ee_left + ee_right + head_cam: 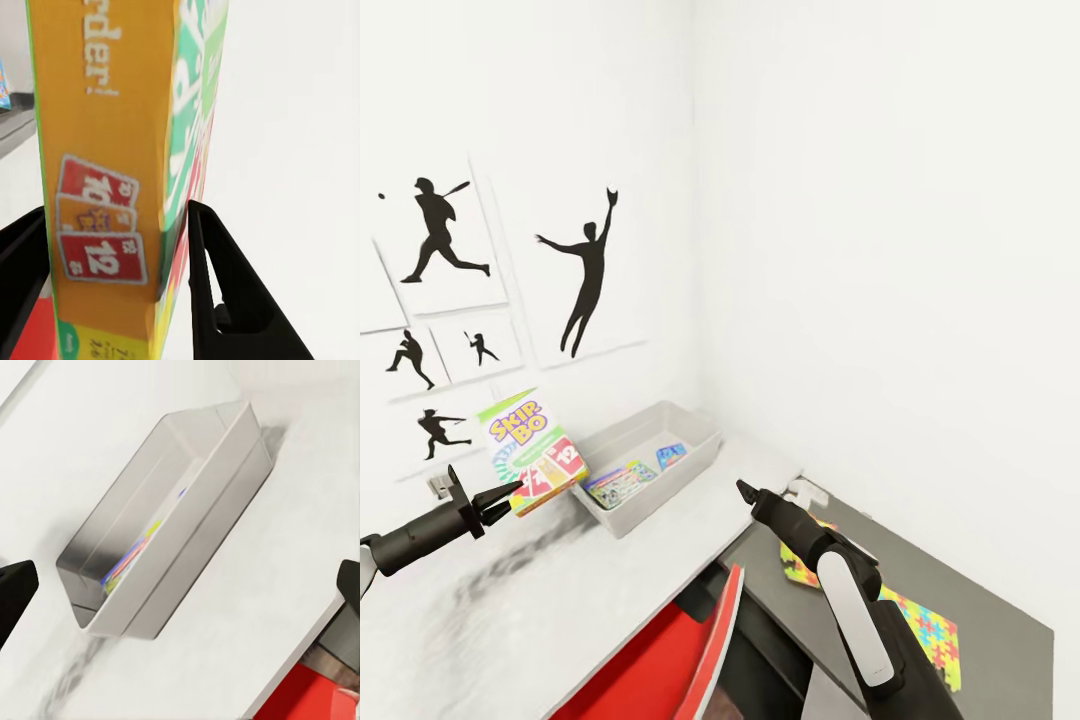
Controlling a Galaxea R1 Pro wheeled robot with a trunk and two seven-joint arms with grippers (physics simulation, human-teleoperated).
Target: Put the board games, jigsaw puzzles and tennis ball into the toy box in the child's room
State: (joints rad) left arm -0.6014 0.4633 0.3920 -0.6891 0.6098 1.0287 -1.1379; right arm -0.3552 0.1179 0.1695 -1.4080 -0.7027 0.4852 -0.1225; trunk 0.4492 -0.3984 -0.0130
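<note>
A white marbled worktop point(550, 600) runs into the white corner. Nearest, a jigsaw puzzle point(925, 630) lies on dark grey beside the right hand point(180, 585), spread wide, empty. The left hand point(120, 262) clamps the Skip-Bo box point(532, 451) above the worktop, just beside the toy box point(660, 480) holding colourful items.

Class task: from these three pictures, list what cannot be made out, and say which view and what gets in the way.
- Skip-Bo box: left wrist view, its top and bottom cut off by the frame edges.
- Things inside the toy box: right wrist view, mostly hidden by its wall; head view, too small to identify.
- Jigsaw puzzle: head view, partly covered by the right arm.
</note>
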